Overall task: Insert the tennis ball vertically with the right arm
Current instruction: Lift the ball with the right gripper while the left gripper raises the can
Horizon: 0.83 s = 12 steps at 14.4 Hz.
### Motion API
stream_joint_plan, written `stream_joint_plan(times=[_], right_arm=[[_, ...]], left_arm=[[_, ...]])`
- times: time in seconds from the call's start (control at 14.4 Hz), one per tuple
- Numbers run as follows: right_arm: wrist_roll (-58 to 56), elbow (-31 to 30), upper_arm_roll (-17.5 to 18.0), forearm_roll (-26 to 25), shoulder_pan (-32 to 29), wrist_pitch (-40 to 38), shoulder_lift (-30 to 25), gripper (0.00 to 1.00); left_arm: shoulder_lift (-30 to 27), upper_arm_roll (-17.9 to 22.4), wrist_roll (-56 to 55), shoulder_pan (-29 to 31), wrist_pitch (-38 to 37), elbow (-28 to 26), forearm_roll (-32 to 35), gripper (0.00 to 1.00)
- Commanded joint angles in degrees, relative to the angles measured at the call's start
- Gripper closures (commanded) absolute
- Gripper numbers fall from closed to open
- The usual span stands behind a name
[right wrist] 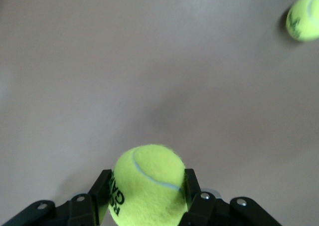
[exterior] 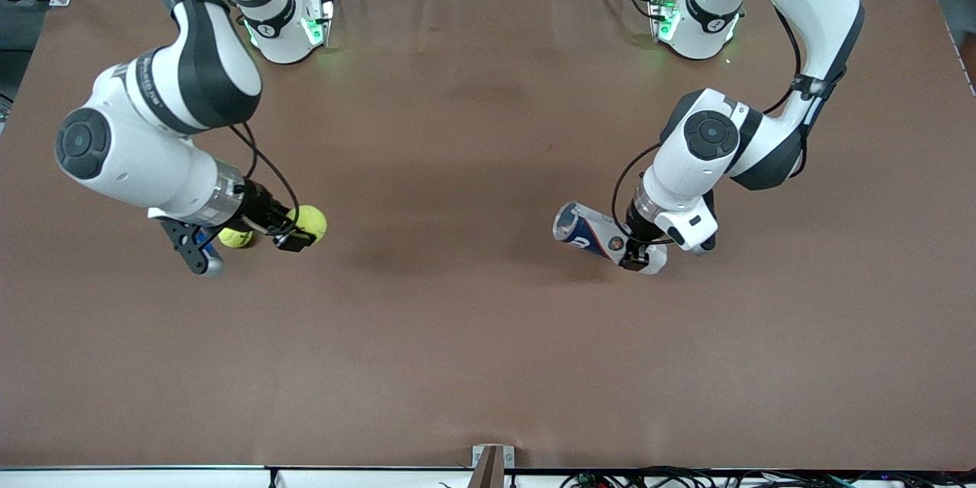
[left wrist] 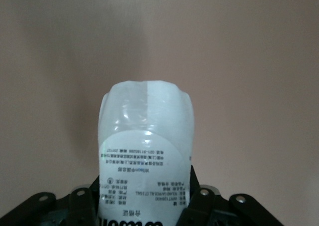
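My right gripper (exterior: 300,232) is shut on a yellow-green tennis ball (exterior: 310,220), high over the table toward the right arm's end. In the right wrist view the ball (right wrist: 148,186) sits between the black fingers (right wrist: 102,186). A second tennis ball (exterior: 235,238) lies on the table beside the right gripper and shows in the right wrist view (right wrist: 303,15). My left gripper (exterior: 635,252) is shut on a clear ball can with a blue-and-white label (exterior: 598,235). The can is tilted, its open mouth toward the right arm's end. In the left wrist view the can (left wrist: 145,141) fills the space between the jaws.
The brown table (exterior: 473,335) is bare between the two grippers and toward the front camera. The arms' bases (exterior: 286,23) stand at the edge farthest from the camera. A small bracket (exterior: 492,461) sits at the nearest edge.
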Motion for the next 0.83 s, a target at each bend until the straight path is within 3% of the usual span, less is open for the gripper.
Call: stream_joint_plan(times=[0.0, 0.21, 0.76], right_arm=[[11.63, 1.74, -0.36, 5.58, 4.22, 0.54, -0.58, 1.00], [18.85, 5.69, -0.45, 11.84, 6.33, 0.63, -0.14, 1.00], [32.41, 7.37, -0.54, 12.12, 17.40, 10.55, 3.64, 1.00]], left_arm=[[0.58, -1.29, 2.32, 0.68, -0.79, 1.11, -3.97, 0.40], [0.66, -2.52, 2.32, 0.77, -0.79, 1.11, -6.08, 0.37], [1.72, -2.70, 2.67, 0.68, 3.78, 1.82, -7.76, 0.40]])
